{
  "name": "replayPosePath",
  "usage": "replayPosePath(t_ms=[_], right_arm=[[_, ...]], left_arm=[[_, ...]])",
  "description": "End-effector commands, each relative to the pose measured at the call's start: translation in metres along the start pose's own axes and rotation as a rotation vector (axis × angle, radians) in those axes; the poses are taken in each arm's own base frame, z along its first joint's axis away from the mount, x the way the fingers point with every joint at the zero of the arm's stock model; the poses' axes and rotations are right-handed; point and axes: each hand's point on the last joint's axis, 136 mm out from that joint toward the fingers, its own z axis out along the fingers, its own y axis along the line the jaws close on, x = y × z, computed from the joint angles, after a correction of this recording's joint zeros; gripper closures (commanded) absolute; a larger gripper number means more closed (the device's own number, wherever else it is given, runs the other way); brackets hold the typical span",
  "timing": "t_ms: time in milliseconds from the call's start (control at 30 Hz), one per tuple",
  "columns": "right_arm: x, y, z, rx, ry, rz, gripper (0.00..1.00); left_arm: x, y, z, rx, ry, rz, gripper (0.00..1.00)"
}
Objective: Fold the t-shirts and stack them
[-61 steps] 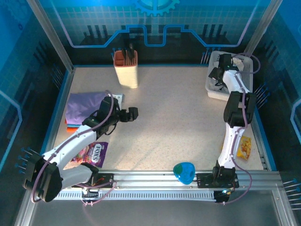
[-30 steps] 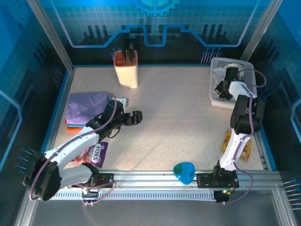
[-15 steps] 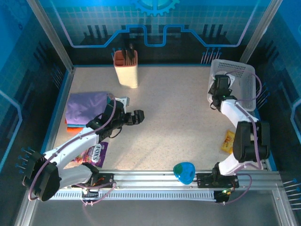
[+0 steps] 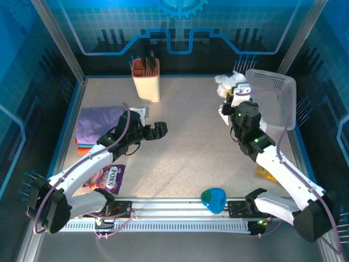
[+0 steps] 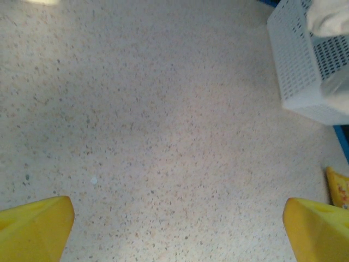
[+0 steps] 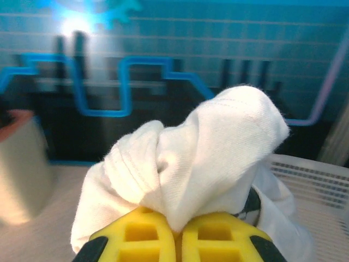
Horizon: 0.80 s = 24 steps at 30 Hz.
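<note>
My right gripper (image 4: 230, 94) is shut on a bunched white t-shirt (image 4: 227, 81), held in the air just left of the white basket (image 4: 275, 98). In the right wrist view the white t-shirt (image 6: 207, 158) bulges up from between the closed yellow fingers (image 6: 144, 237). A folded lavender t-shirt (image 4: 98, 123) lies at the table's left on an orange-edged one (image 4: 83, 146). My left gripper (image 4: 160, 130) hovers open over bare table right of that stack. Its yellow fingertips (image 5: 32, 229) stand wide apart with nothing between them.
The white basket (image 5: 305, 65) stands at the back right. A beige holder (image 4: 146, 79) stands at the back centre. A purple snack packet (image 4: 109, 177) lies near the left arm. A yellow packet (image 4: 264, 172) and a blue object (image 4: 214, 199) lie near the front.
My right arm swung out of the basket and leftward, lifting the white t-shirt with it; the basket shifted a little. The left gripper stayed almost where it was, open.
</note>
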Motion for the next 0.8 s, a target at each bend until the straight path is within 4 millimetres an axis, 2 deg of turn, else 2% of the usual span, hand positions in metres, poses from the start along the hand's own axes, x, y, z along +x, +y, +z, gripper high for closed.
replayPosePath(t_ms=[0,67,100,133,167,200,233,267,300,367,433,533,633,767], right_arm=[[0.013,0.051,-0.022,-0.239,0.093,-0.004,1.00],[0.036,0.070,-0.031,-0.321,0.174,0.027,1.00],[0.057,0.079,-0.036,-0.355,0.228,0.045,0.96],[0.073,0.090,-0.041,-0.405,0.268,0.054,0.86],[0.088,0.095,-0.044,-0.424,0.304,0.054,0.66],[0.105,0.095,-0.045,-0.414,0.345,0.052,0.36],[0.120,0.089,-0.045,-0.377,0.387,0.049,0.17],[0.131,0.080,-0.044,-0.328,0.415,0.051,0.04],[0.140,0.070,-0.043,-0.281,0.434,0.060,0.00],[0.150,0.050,-0.042,-0.203,0.459,0.094,0.00],[0.159,0.026,-0.038,-0.108,0.480,0.172,0.00],[0.183,-0.011,-0.035,0.033,0.575,0.333,0.00],[0.212,-0.034,-0.029,0.124,0.672,0.442,0.00],[0.245,-0.048,-0.015,0.166,0.762,0.551,0.01]], left_arm=[[-0.012,-0.002,-0.014,0.005,0.005,-0.018,0.01],[-0.016,0.004,-0.022,-0.017,-0.010,-0.013,0.01],[-0.017,0.007,-0.025,-0.026,-0.017,-0.013,0.01],[-0.017,0.010,-0.027,-0.034,-0.021,-0.012,0.01],[-0.016,0.012,-0.029,-0.043,-0.020,-0.012,0.01],[-0.014,0.015,-0.030,-0.053,-0.017,-0.011,0.01],[-0.012,0.017,-0.031,-0.060,-0.009,-0.009,0.01],[-0.009,0.019,-0.031,-0.065,0.000,-0.007,0.01],[-0.006,0.020,-0.030,-0.067,0.012,-0.008,0.01],[0.003,0.023,-0.028,-0.066,0.037,-0.011,0.01],[0.010,0.026,-0.025,-0.066,0.052,-0.017,0.02],[0.022,0.027,-0.018,-0.059,0.073,-0.045,0.07],[0.036,0.021,-0.008,-0.057,0.100,-0.049,0.10],[0.057,0.015,0.007,-0.060,0.158,-0.049,0.15]])
